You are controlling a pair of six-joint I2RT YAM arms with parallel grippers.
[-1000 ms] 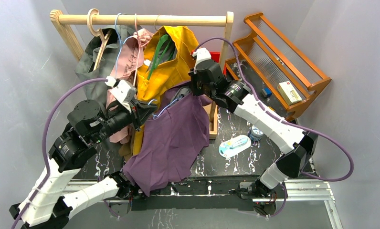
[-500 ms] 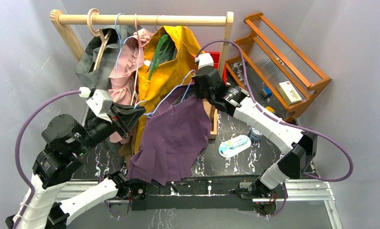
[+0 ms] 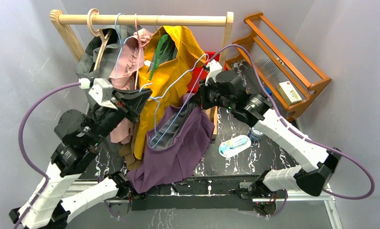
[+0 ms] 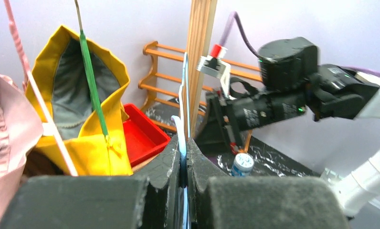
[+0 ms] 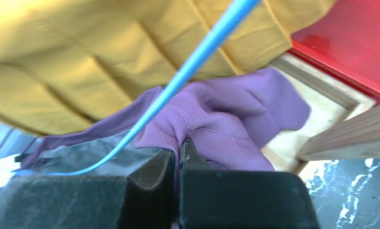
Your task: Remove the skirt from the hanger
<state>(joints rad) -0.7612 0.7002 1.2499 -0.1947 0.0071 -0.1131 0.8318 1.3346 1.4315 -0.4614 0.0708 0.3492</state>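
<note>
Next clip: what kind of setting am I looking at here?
Probably a lab mock-up of a wardrobe corner, not a real home: a wooden clothes rail hung with garments, a wooden shoe rack beside it, and plain grey walls closing in a dark marbled table.

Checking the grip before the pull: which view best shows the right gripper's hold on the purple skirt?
Right wrist: the right gripper pinches a fold of skirt close up. Top external shows it small; left wrist shows only the gripper's body.
</note>
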